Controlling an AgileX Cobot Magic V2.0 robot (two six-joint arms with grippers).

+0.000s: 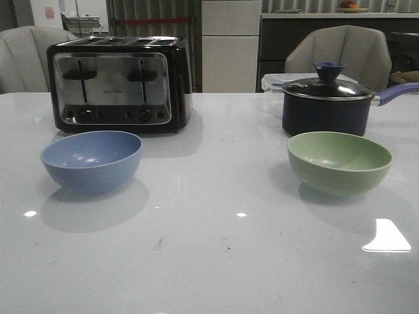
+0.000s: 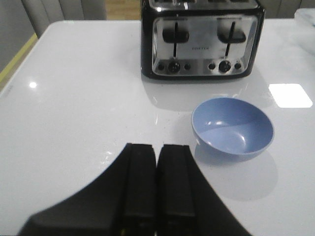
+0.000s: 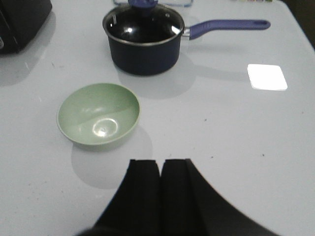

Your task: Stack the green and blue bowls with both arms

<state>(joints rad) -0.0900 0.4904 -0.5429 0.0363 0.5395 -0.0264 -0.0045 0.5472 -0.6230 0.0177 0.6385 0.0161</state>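
Observation:
The blue bowl (image 1: 92, 161) stands upright and empty on the left of the white table; it also shows in the left wrist view (image 2: 232, 128). The green bowl (image 1: 339, 161) stands upright and empty on the right; it also shows in the right wrist view (image 3: 98, 115). The bowls are far apart. My left gripper (image 2: 157, 147) is shut and empty, short of the blue bowl. My right gripper (image 3: 161, 162) is shut and empty, short of the green bowl. Neither arm shows in the front view.
A black and chrome toaster (image 1: 118, 84) stands behind the blue bowl. A dark lidded saucepan (image 1: 327, 104) with a blue handle stands just behind the green bowl, with a clear plastic container (image 1: 272, 83) behind it. Chairs stand beyond the table's far edge.

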